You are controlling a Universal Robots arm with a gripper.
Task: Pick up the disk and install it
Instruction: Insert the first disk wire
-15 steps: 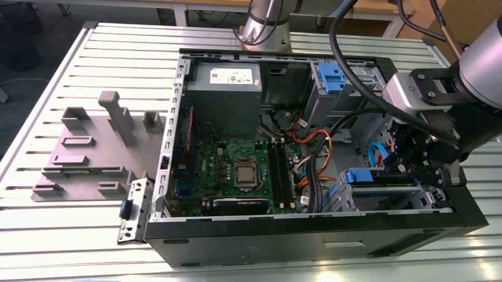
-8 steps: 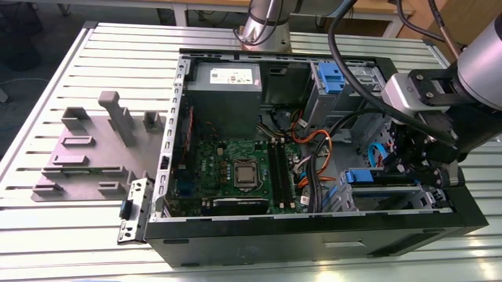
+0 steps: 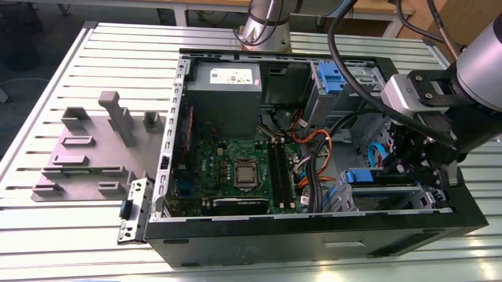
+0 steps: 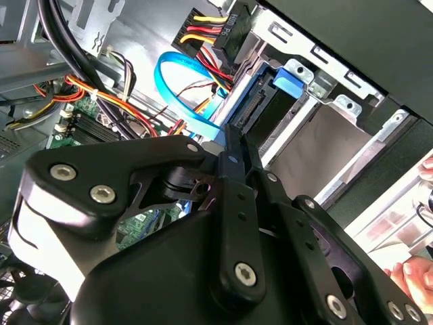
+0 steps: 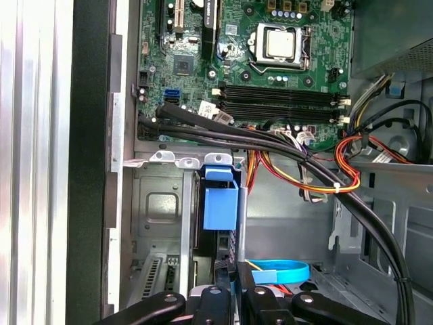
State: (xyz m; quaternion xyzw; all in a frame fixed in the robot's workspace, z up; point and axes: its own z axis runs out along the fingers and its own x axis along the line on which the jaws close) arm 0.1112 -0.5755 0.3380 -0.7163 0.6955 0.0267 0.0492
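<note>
The disk (image 3: 359, 175) stands on edge in the drive cage (image 3: 377, 202) at the open computer case's corner, at the exterior view's right. Its blue carrier bracket (image 5: 220, 200) sticks up from the slot, and its dark connector end (image 4: 252, 112) lies below the blue tab (image 4: 287, 78). My gripper (image 3: 412, 170) hangs inside the case over that cage. In both wrist views its black fingers (image 5: 215, 298) are closed together, and the gripper (image 4: 231, 139) has its tips right at the disk's edge. I cannot tell whether they pinch the edge or only touch it.
Thick black cables (image 5: 270, 142) and a blue ribbon cable (image 4: 179, 88) run close beside the gripper. The motherboard (image 3: 235, 170), the grey power-supply box (image 3: 223, 88) and a second blue tab (image 3: 330, 76) sit in the case. Grey fixtures (image 3: 94, 147) stand on the table. A person's fingers (image 4: 414, 271) show beyond the case.
</note>
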